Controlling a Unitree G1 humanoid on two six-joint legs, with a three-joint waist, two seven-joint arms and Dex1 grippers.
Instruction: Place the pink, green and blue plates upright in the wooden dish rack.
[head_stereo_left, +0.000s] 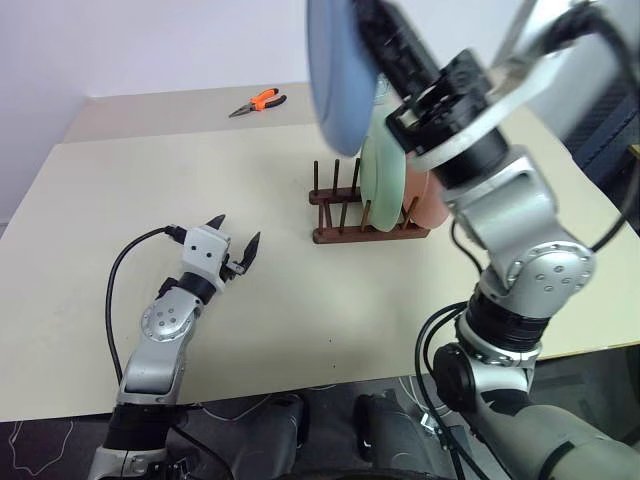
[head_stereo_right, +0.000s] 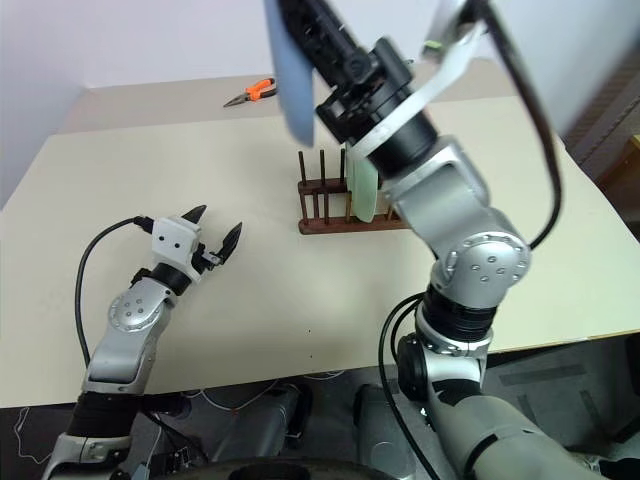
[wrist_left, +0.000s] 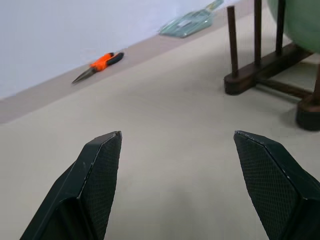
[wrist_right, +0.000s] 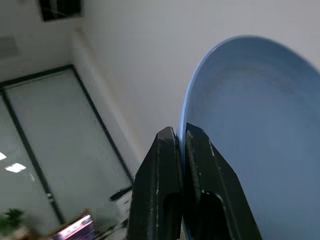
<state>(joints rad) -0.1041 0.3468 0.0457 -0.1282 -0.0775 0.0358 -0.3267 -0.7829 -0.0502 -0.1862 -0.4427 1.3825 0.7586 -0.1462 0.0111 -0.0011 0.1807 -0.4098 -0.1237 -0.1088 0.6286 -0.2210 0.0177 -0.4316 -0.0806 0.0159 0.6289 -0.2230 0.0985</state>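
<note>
The blue plate (head_stereo_left: 340, 70) is held nearest the camera, raised high above the table (head_stereo_left: 100, 330), on edge. Its rim is clamped between the two fingers of the right gripper (wrist_right: 181, 137), which are pressed together on it. Below and behind, the rack (head_stereo_left: 365, 215) is seen near the table's middle, w/ the green plate (head_stereo_left: 383, 180) and the pink plate (head_stereo_left: 428, 200) standing upright in it, pink on the robot's right of the green. Pegs at the rack's left end are free. The left gripper (head_stereo_left: 238, 240) is kept low over the table, well apart from the rack, jaws wide apart, nothing between them. Orange-handled pliers (head_stereo_left: 258, 101) are lying at the far edge.
</note>
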